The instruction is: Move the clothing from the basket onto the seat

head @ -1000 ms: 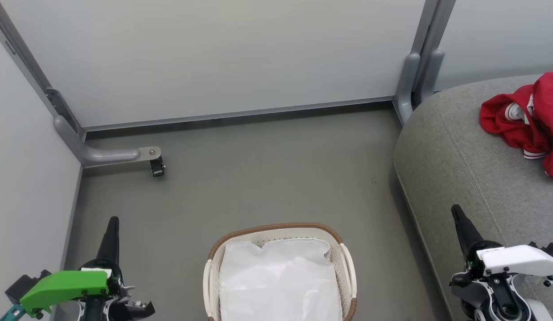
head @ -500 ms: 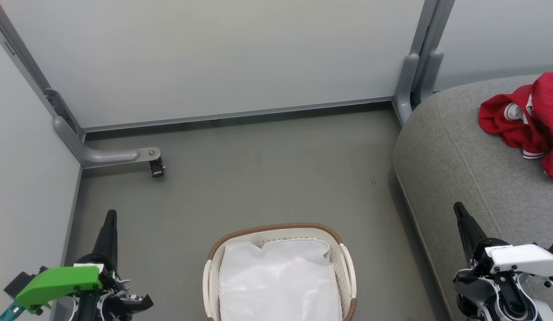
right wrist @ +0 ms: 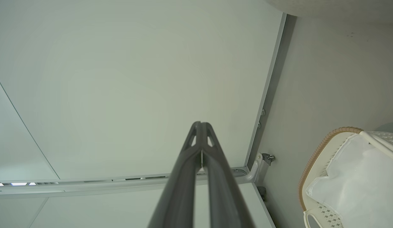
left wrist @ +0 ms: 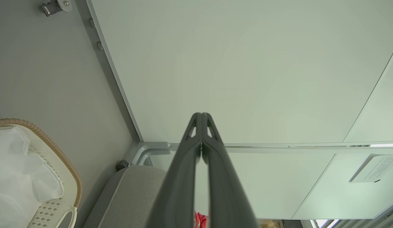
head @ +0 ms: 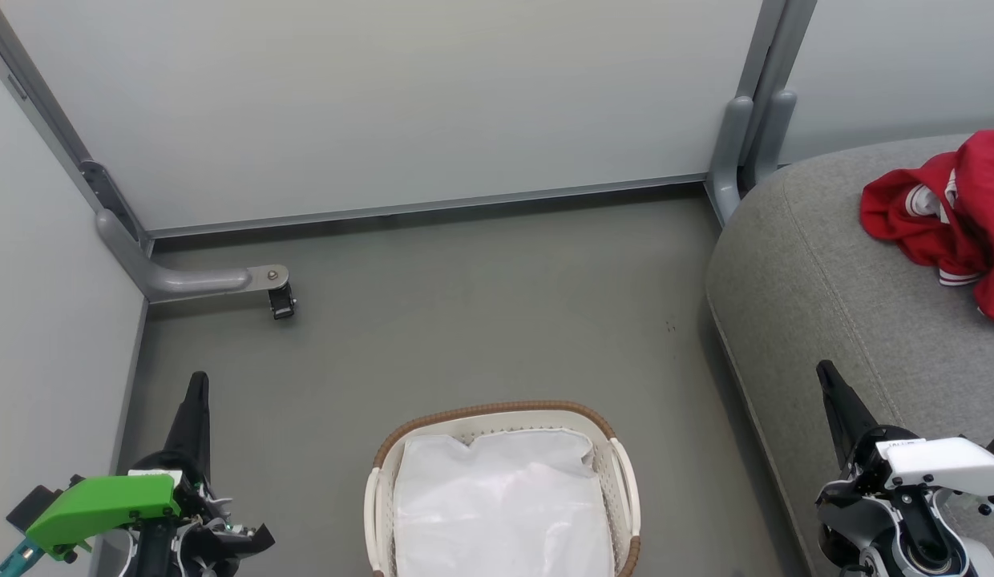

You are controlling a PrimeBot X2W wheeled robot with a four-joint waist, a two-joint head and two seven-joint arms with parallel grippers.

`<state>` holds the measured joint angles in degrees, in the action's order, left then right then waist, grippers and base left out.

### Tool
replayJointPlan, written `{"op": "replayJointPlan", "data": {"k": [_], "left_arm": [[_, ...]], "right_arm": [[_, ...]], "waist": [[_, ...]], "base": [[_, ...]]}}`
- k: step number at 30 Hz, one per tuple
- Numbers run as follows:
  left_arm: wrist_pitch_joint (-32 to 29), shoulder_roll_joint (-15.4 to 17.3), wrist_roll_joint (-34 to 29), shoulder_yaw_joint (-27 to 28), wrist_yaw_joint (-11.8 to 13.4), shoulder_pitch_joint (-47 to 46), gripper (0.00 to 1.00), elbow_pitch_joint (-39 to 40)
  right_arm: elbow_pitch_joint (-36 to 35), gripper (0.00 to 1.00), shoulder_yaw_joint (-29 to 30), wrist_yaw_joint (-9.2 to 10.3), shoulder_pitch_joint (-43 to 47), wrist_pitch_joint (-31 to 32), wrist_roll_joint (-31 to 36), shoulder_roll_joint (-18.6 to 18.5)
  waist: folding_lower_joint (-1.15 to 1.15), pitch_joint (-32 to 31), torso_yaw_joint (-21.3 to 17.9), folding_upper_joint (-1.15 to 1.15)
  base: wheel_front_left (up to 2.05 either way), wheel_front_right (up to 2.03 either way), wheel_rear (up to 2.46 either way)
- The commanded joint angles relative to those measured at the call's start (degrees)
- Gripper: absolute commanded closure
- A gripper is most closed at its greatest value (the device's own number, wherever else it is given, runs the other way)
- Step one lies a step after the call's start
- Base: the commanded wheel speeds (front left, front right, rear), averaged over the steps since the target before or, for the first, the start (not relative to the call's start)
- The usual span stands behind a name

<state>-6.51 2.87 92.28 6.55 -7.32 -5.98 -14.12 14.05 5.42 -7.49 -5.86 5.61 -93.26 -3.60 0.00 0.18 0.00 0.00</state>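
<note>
The red clothing (head: 946,220), with white panels and striped trim, lies bunched on the grey seat (head: 818,280) at the right edge of the head view. The white basket (head: 617,469) with its brown woven rim stands on the floor at bottom centre, and inside it I see just the white liner. My left gripper (head: 197,381) is shut and empty at the lower left, left of the basket. My right gripper (head: 824,369) is shut and empty over the seat's front edge. In the left wrist view the shut left gripper (left wrist: 201,114) points at the wall, with the basket (left wrist: 50,144) at left.
Pale partition walls (head: 385,104) enclose the floor at the back and left. A grey bracket with a small caster (head: 280,300) juts from the left wall foot. A grey post (head: 737,144) stands beside the seat's far corner. Grey floor (head: 481,320) lies between basket and wall.
Both grippers have shifted slightly: the left fingertip rose a little up the head view, and the right one rose slightly. Clothing and basket have not moved.
</note>
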Motion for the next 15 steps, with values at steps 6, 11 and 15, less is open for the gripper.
{"op": "replayJointPlan", "data": {"k": [6,11,15], "left_arm": [[-0.28,0.0,0.19,0.13,-0.37,-0.6,1.0,0.11],[-0.27,0.0,0.2,0.12,-0.37,-0.6,1.0,0.12],[-0.27,0.0,0.2,0.12,-0.37,-0.6,1.0,0.12]], "right_arm": [[-0.18,1.0,0.33,0.0,-0.47,0.44,0.1,-0.03],[-0.18,1.0,0.39,0.0,-0.48,0.4,0.19,-0.01],[-0.17,1.0,0.44,0.0,-0.48,0.41,0.25,0.01]], "waist": [[0.0,0.0,0.0,0.0],[0.0,0.0,0.0,0.0],[0.0,0.0,0.0,0.0]], "base": [[0.0,0.0,0.0],[0.0,0.0,0.0],[0.0,0.0,0.0]]}}
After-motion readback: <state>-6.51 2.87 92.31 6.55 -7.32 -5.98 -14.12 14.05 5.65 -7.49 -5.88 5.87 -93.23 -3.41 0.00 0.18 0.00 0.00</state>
